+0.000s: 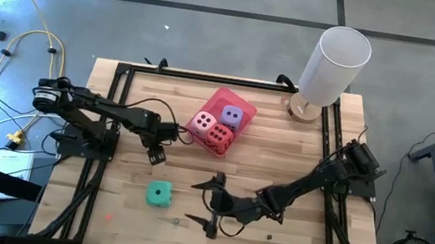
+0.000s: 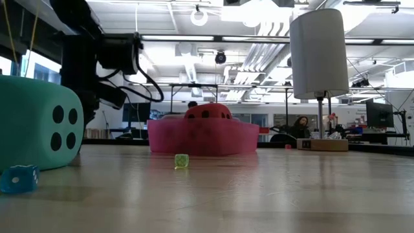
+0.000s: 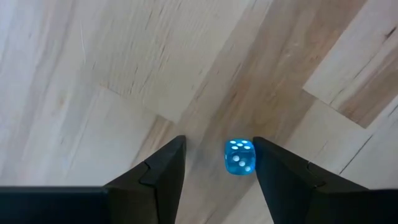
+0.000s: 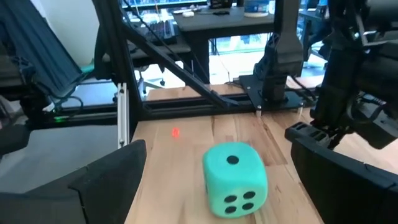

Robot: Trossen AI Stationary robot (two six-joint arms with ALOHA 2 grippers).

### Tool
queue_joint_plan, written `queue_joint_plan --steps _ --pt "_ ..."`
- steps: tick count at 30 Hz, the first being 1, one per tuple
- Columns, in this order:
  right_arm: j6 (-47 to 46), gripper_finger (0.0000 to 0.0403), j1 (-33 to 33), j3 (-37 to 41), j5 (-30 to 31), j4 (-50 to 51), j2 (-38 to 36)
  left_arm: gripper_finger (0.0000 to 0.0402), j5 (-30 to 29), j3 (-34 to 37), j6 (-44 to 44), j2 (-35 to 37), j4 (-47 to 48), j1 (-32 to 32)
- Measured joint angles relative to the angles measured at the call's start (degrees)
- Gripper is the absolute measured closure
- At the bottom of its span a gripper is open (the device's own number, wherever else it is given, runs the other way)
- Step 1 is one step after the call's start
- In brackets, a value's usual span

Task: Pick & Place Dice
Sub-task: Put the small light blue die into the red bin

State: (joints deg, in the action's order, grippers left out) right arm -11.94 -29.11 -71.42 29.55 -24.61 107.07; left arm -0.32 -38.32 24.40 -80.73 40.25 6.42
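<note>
The teal die rests on one face on the table, left of centre and near the front. The pale pink die, purple die and red die sit in the pink tray. My right gripper is wide open and level, just right of the teal die, which stands ahead of its fingers, apart from them. My left gripper points down at the table behind the teal die. It is open, and a small blue die stands on the wood between its fingers. My left gripper comes from above, a finger on either side of the small blue die. The die stands on the table close against the inner side of one finger, with a wide gap to the other. Whether that finger touches it, I cannot tell.
A white cylinder lamp on a wooden foot stands at the far right corner. A black frame runs around the table. A small blue die lies near the front edge, and a small green die lies farther back.
</note>
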Motion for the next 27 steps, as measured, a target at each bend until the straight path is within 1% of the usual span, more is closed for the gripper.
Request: queue_joint_plan --steps 6,11,15,19,27 --pt "-0.1 0.0009 -0.4 0.0 -0.2 0.5 0.0 0.0223 0.1 0.0 -0.4 -2.5 0.2 0.0" --pt "-0.7 0.0009 -0.5 0.0 -2.2 0.8 0.0 0.0223 1.8 0.0 -0.4 -2.6 0.9 -0.6" --pt "-0.9 0.0009 -0.5 0.0 -2.8 0.7 0.0 0.0230 1.0 0.1 -0.4 -2.6 0.9 -2.2" --pt "-0.9 0.0009 -0.5 0.0 -2.8 0.7 0.0 0.0263 0.7 0.1 -0.4 -2.7 1.0 -3.6" --pt "-0.9 0.0009 -0.6 0.0 -2.7 0.8 0.0 0.0337 -0.6 0.1 -1.0 -2.7 0.6 -4.0"
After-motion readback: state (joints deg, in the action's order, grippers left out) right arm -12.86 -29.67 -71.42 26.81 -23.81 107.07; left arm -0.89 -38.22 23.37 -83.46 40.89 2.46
